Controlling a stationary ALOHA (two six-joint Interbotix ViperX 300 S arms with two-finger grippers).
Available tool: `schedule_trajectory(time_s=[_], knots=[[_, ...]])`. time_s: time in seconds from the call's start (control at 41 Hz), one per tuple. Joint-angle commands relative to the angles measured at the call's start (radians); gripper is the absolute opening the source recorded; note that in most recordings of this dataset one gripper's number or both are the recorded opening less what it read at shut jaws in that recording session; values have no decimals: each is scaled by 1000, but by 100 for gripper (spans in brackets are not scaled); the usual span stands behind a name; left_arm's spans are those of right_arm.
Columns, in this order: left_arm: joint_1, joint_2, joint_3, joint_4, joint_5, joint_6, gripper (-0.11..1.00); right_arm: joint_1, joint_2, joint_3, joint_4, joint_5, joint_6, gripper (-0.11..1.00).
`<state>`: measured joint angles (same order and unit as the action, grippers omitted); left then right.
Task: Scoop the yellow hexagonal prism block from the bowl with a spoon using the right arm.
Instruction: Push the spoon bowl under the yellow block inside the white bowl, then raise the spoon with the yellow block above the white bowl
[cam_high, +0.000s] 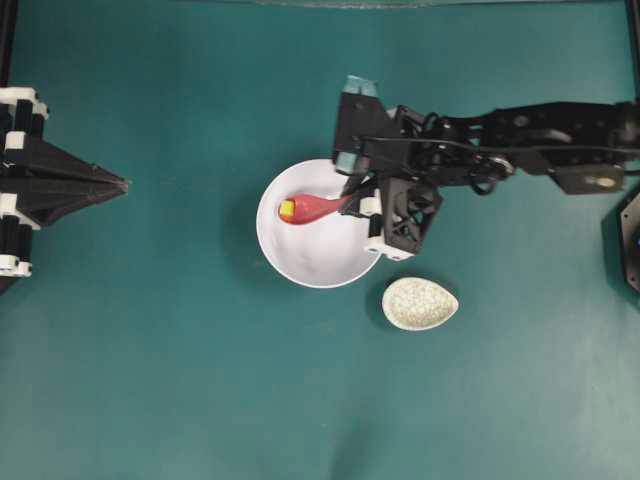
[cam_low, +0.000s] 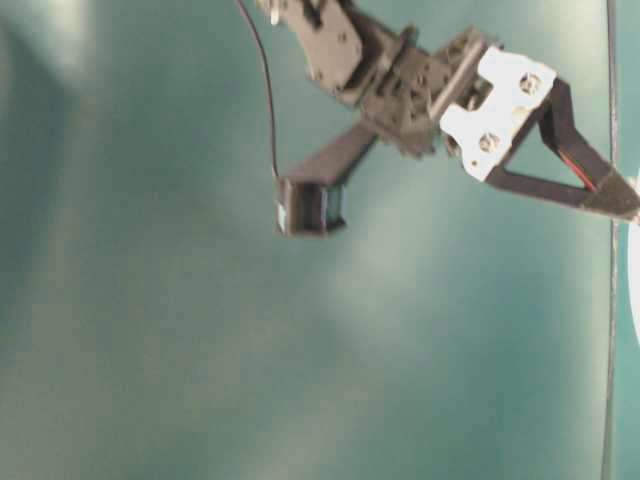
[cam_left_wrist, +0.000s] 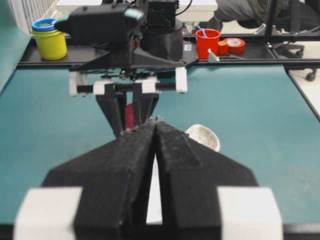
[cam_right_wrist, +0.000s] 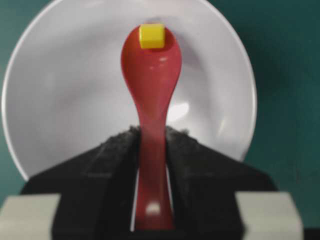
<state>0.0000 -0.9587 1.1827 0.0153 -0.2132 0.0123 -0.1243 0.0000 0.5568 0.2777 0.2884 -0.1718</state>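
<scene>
The white bowl (cam_high: 300, 270) stands mid-table. My right gripper (cam_high: 352, 203) is at its right rim, shut on the handle of the red-pink spoon (cam_high: 320, 209). The scoop reaches left over the bowl. The tiny yellow block (cam_high: 287, 208) lies at the tip of the scoop. In the right wrist view my gripper (cam_right_wrist: 151, 132) clamps the spoon (cam_right_wrist: 150, 80) by its handle, and the block (cam_right_wrist: 151, 36) sits at the scoop's far end over the bowl (cam_right_wrist: 65, 90). My left gripper (cam_high: 122, 183) is shut and empty at the far left, pointing toward the bowl; it also shows in the left wrist view (cam_left_wrist: 156, 122).
A small speckled beige oval dish (cam_high: 420, 303) lies just right of and below the bowl, close under my right arm. Beyond the table's far edge in the left wrist view stand a yellow cup (cam_left_wrist: 50, 42), a red cup (cam_left_wrist: 207, 42) and a tape roll (cam_left_wrist: 235, 46).
</scene>
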Motion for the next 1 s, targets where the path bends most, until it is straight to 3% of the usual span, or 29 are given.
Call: schedule_trajectory(time_s=[0.0, 0.268, 0.512, 0.975], knots=[[0, 8, -15, 3, -5, 2, 0, 21, -66, 29, 6, -77, 2, 22], [2, 8, -15, 3, -5, 2, 0, 51, -230, 140, 11, -291, 3, 22], [2, 8, -15, 3, -5, 2, 0, 51, -330, 169, 11, -291, 3, 22], [2, 8, -17, 3, -5, 2, 0, 51, -342, 167, 11, -278, 2, 22]])
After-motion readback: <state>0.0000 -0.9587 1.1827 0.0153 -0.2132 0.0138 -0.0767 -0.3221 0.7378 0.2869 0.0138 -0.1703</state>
